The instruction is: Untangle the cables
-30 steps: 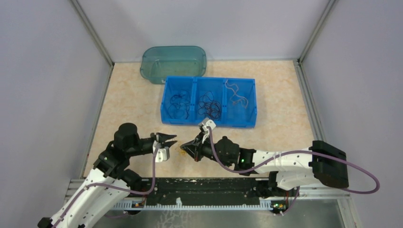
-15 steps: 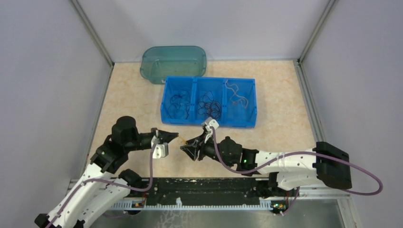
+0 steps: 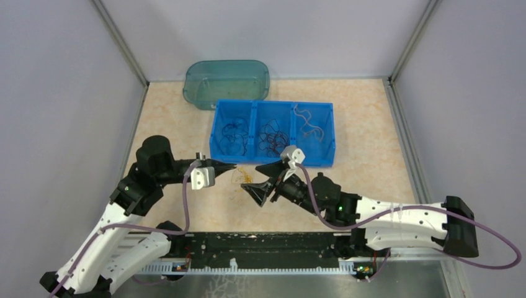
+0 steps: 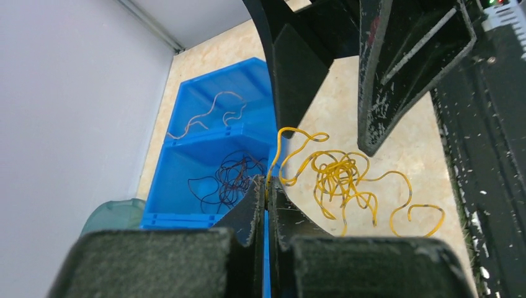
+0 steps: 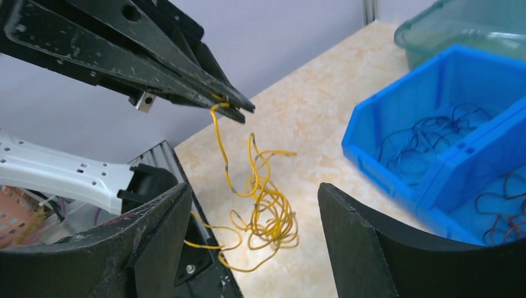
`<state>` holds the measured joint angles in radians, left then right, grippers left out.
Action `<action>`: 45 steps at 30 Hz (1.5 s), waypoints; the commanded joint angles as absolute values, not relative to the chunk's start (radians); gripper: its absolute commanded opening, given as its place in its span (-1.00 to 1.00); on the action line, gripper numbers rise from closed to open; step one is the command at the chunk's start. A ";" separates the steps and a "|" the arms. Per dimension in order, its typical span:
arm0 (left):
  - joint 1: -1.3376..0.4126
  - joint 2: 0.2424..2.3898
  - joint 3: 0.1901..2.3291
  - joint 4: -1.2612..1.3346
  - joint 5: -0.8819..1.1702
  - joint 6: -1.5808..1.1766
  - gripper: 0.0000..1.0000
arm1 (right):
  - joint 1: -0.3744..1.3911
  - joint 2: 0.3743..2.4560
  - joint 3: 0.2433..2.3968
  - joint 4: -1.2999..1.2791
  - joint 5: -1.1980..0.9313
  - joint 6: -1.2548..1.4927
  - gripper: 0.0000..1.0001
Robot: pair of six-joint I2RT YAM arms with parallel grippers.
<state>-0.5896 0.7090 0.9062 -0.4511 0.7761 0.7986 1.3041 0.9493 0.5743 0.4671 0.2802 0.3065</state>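
Yellow cable [image 3: 246, 180] is my concern: a loose snarl (one wire or several, I cannot tell) between my two grippers, its lower loops hanging clear of the table [image 3: 372, 143].

The danger, as I judge it, is tightening. Only one end is held, so if I haul that end up and away, the loops may cinch into a real knot instead of sliding free. The wire is far thinner than my fingers, so it could also slip out of the pinch. If my other gripper bites into the middle of the snarl, it may catch several strands at once and lock them together.

My left gripper [image 3: 228, 166] is closed tight, jaws pressed together, with the top end of the wire nipped right at the tips and lifted clear of the table. From there the wire drops into the snarl. My right gripper [image 3: 262, 181] is spread wide, holding nothing and touching nothing that I can see. It faces the snarl from just beside it, with the loops in front of its gap.

Farther back and to the right stands the bin [image 3: 310, 162], apart from the snarl, with dark cables [image 3: 273, 138] in its left and middle compartments and an orange cable [image 3: 308, 127] in the right.
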 commanded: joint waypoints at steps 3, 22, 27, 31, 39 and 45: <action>-0.595 0.754 0.987 -0.528 0.874 0.662 -0.99 | 1.296 0.904 0.685 0.438 0.280 0.167 0.46; -0.595 0.808 1.109 -0.752 0.978 0.630 -0.99 | 1.295 0.962 0.705 0.439 0.260 0.091 0.09; -0.595 0.826 1.127 -0.752 1.009 0.594 -0.99 | 1.296 0.950 0.695 0.451 0.279 0.105 0.05; -0.595 0.837 1.146 -0.740 1.026 0.558 -0.99 | 1.296 0.975 0.707 0.485 0.282 0.104 0.03; -0.595 0.844 1.171 -0.734 1.040 0.534 -0.99 | 1.296 0.981 0.682 0.505 0.295 0.117 -0.02; -0.595 0.852 1.179 -0.697 1.063 0.484 -0.99 | 1.296 1.030 0.691 0.628 0.338 0.118 -0.03</action>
<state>-0.5896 0.8505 1.1481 -0.7319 1.0077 0.5308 1.3029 0.9981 0.6785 0.4858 0.2890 0.1154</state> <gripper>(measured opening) 0.008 0.487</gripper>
